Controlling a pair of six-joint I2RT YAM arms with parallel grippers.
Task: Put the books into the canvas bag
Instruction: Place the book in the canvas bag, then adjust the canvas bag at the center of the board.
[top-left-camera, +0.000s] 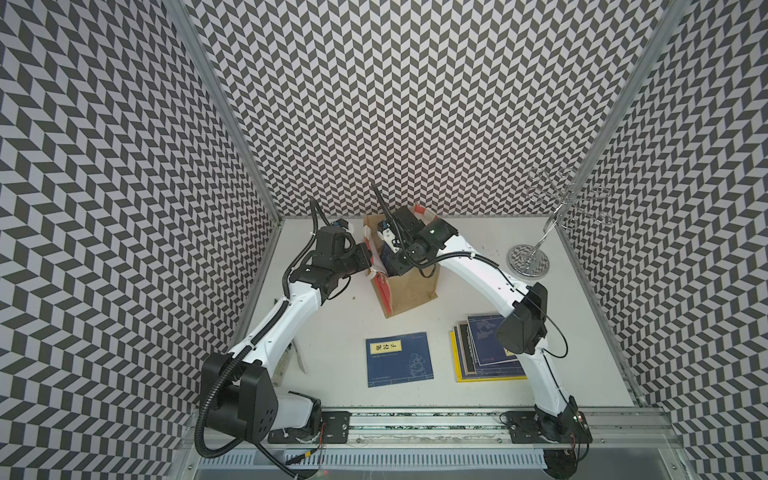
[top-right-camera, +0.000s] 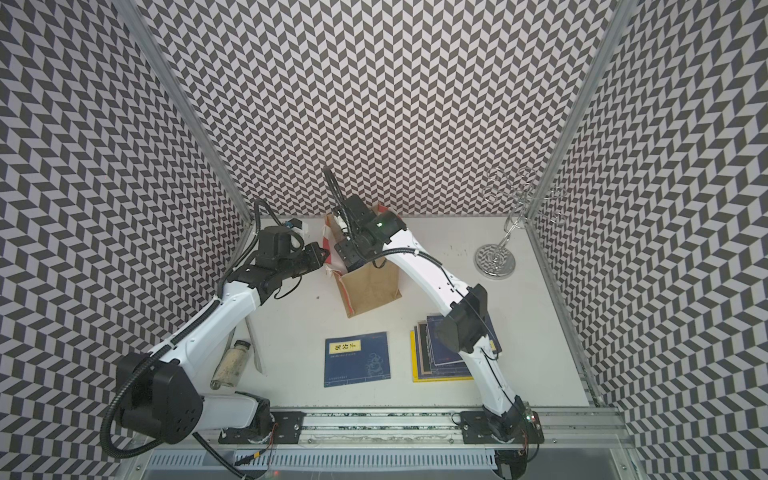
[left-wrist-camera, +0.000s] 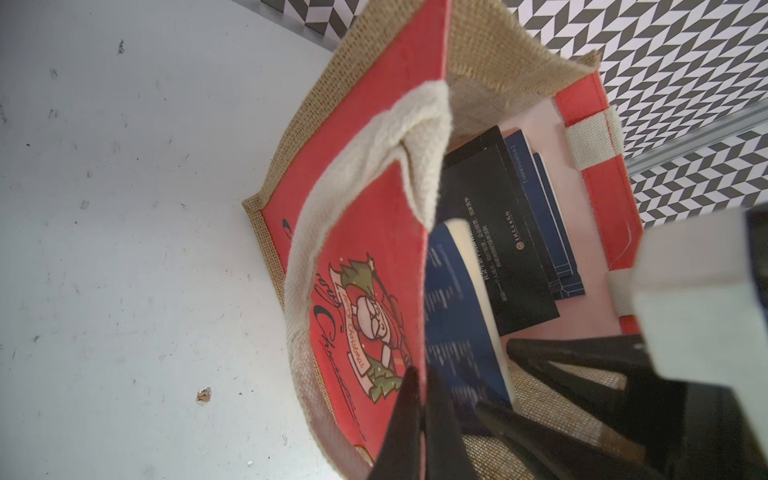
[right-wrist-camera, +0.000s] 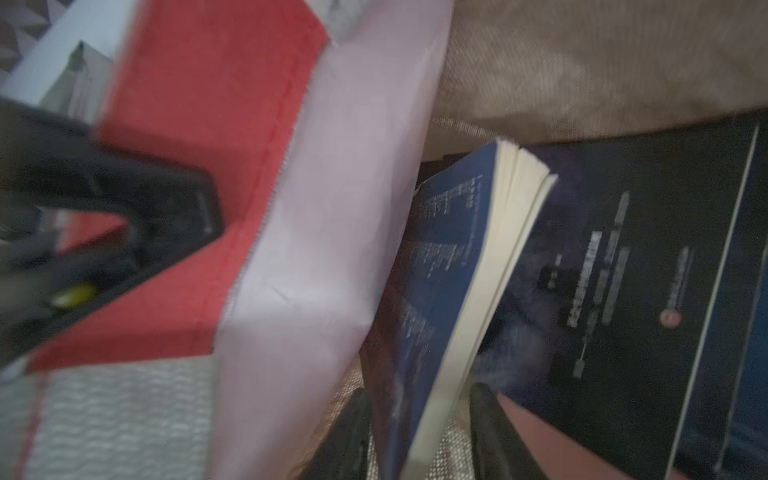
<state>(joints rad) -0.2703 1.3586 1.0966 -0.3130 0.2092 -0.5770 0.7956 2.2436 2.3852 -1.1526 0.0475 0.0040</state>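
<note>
The canvas bag (top-left-camera: 409, 274) stands toward the back edge of the bench, about midway along it, with its mouth held open. The left gripper (left-wrist-camera: 419, 399) is pressed together on the bag's red front wall at the rim, pulling that side outward. The right gripper (right-wrist-camera: 419, 419) reaches down into the mouth with its jaws parted on either side of a navy book (right-wrist-camera: 453, 299), which stands on edge against the inner lining; whether the pads touch it I cannot tell. A black book (left-wrist-camera: 498, 249) and 2 more navy ones already lean inside. Outside, a single navy book (top-left-camera: 399, 365) lies near the front edge, and a fanned stack (top-left-camera: 484, 353) sits toward the front right corner. To release cleanly, the right jaws should probably spread fully and lift straight up without snagging the pages, while the left keeps the wall taut.
</note>
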